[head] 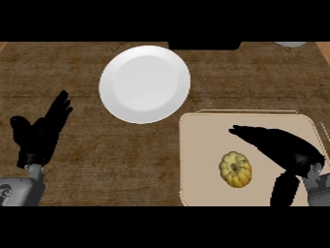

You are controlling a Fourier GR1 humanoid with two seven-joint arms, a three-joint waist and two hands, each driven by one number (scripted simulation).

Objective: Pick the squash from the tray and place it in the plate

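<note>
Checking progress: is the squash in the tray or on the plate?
In the tray: the squash lies on its beige floor; the white plate is bare.

One white plate, one beige tray, one yellow squash, two black hands, left hand, right hand

Text on the tray: nothing readable, it was just plain beige.
Text on the plate: none, it was plain white.
Marks on the squash: no sticker or label showed.
Signs on the counter: none, there was only the brown surface pattern.
Numbers or brands: none could be read anywhere.
</note>
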